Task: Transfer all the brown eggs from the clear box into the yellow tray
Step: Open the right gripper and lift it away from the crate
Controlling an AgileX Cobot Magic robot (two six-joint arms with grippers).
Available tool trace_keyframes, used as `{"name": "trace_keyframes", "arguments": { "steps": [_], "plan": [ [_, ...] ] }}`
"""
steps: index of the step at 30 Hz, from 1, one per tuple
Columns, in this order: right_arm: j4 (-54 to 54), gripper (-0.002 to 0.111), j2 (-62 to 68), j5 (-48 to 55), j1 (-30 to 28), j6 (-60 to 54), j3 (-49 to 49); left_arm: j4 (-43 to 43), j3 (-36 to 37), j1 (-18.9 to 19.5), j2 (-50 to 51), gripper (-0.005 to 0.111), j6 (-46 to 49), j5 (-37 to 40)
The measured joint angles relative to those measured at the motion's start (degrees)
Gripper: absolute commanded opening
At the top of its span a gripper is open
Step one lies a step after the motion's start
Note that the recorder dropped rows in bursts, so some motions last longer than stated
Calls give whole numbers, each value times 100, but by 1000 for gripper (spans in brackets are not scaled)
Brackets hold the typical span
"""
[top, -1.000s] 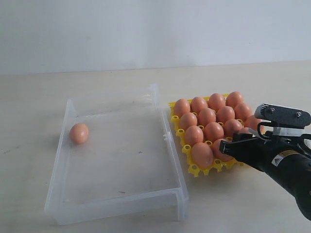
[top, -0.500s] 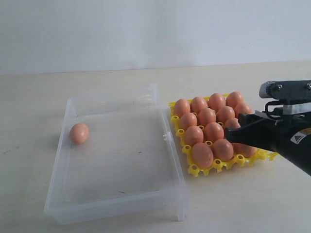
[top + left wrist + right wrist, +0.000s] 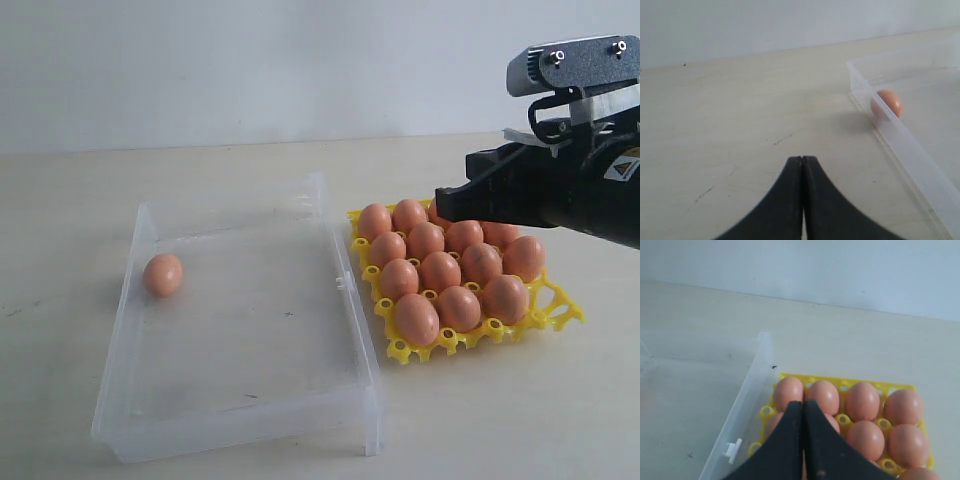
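Between two carries, by the look of it. Over the far side of the yellow tray (image 3: 560,300), around 1 o'clock of it in the exterior view: the right gripper (image 3: 441,205), pressed together, nothing between the black fingers (image 3: 790,440), the tip pointing toward 9 o'clock, toward the clear box (image 3: 240,425). Outside the box on its 9 o'clock side, judging from the wrist view: the left gripper (image 3: 802,162), also pressed together and empty.

In the tray, many brown eggs (image 3: 430,270), each seated in a cup; at the 4 o'clock corner, apparently one free cup. In the box, only a last egg (image 3: 163,274), lying against the wall at 9 o'clock, well apart from the tray at 3 o'clock of the box.

Next, probably: to open one tool, to lower it over that egg, to close gently around the middle, to lift above the low wall. Nearer to it, the left side. Some risk of rolling on the smooth plastic floor, and of cracking under too much force.

Below everything, a pale table (image 3: 500,430) with a few small dark scratches; behind, a plain white wall (image 3: 250,70).
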Motion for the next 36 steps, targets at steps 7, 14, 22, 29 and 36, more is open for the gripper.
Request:
{"name": "trace_keyframes", "arguments": {
  "steps": [7, 14, 22, 29, 36],
  "plan": [
    [-10, 0, 0, 46, 0, 10, -31, 0, 0, 0, 0, 0, 0, 0],
    [-10, 0, 0, 60, 0, 10, -31, 0, 0, 0, 0, 0, 0, 0],
    [-10, 0, 0, 60, 0, 10, -31, 0, 0, 0, 0, 0, 0, 0],
    [-10, 0, 0, 65, 0, 10, -31, 0, 0, 0, 0, 0, 0, 0],
    [-314, 0, 108, 1080, 0, 83, -573, 0, 0, 0, 0, 0, 0, 0]
  ]
}}
